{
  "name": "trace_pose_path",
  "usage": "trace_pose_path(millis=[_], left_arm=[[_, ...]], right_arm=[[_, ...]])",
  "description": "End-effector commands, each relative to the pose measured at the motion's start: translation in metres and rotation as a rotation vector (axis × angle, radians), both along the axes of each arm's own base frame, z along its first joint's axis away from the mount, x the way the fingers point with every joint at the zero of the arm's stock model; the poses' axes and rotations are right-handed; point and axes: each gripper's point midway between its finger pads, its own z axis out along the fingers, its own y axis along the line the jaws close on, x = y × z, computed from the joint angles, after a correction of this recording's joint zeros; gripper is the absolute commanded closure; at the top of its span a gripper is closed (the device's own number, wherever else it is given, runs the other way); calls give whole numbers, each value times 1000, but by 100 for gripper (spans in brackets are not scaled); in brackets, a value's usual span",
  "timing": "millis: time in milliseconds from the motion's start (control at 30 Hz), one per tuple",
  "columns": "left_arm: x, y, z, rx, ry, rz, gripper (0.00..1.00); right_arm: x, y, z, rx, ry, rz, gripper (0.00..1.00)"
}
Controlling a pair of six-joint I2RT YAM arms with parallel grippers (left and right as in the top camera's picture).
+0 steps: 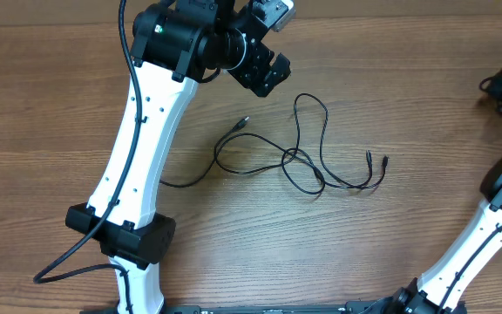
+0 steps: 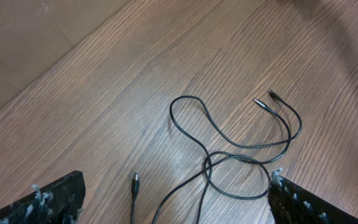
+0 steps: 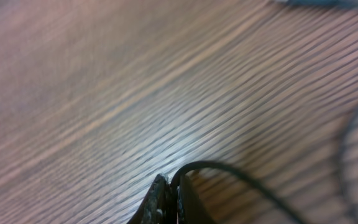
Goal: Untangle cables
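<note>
Tangled cables [image 1: 295, 155] lie on the wooden surface [image 1: 408, 235].
Left fingers [image 2: 55, 199] spread wide above them; right fingers [image 3: 166, 205] closed together.

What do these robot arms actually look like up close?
Both the left arm and right arm have white tapered links between chunky black joint housings. A thick black wire runs along the left one. The left gripper's fingers are black, flecked with white; the right gripper's fingers are plain dark.
</note>
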Motion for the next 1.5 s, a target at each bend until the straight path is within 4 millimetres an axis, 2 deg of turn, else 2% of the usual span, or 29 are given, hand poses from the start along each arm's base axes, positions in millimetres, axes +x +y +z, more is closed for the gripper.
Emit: trace_pose_path(millis=[0,100,133,167,200,233,300,333,433,467,600,667,733,867,933,1033,1067,1133,1233,1267,1367,1467], left_arm=[[0,-6,-5,-9,21,-11,7],[-1,-6,-6,-7,25,-11,7],[-1,-5,-6,-6,26,-11,7],[-2,-5,-6,-6,27,-11,6],[-2,-5,-6,-6,27,-11,6],[-2,-5,-6,-6,26,-11,6],[-2,-5,-6,-6,27,-11,6],[-1,-5,-6,-6,26,-11,6],[-1,-6,-6,-6,25,-11,5],[-1,-6,-6,-6,24,-12,5],[-1,-5,-6,-3,19,-16,5],[-1,-5,-6,0,19,-14,4],[0,-4,-6,5,18,-10,4],[0,-2,-7,14,20,-4,4],[0,-1,-8,19,20,0,4],[1,-1,-8,19,16,1,4],[1,-1,-7,20,14,2,4],[3,0,-7,26,8,10,4],[5,3,-8,37,3,30,3],[10,9,-9,53,4,83,5],[35,41,-8,90,-19,339,4],[61,73,3,54,-61,563,0]], right_arm=[[3,14,-18,33,21,13,96],[1,15,-25,43,36,13,96],[0,16,-26,45,40,13,92],[0,16,-26,45,41,13,63],[1,15,-25,44,37,14,15],[3,13,-19,37,26,13,0],[8,12,-3,29,4,18,0],[12,10,13,21,-15,20,0],[22,6,74,-17,-81,27,0],[25,6,101,-34,-106,31,0],[28,24,183,-69,-163,57,0],[25,40,200,-50,-151,69,0],[23,57,201,-19,-125,79,0],[22,107,181,51,-26,154,6],[23,143,171,110,14,221,10],[23,207,161,184,78,336,17],[23,221,159,194,90,362,17],[24,269,151,195,124,469,16],[22,325,138,198,173,569,6],[19,356,128,205,203,617,1],[9,407,106,262,270,625,0],[-1,446,90,325,320,584,1]])
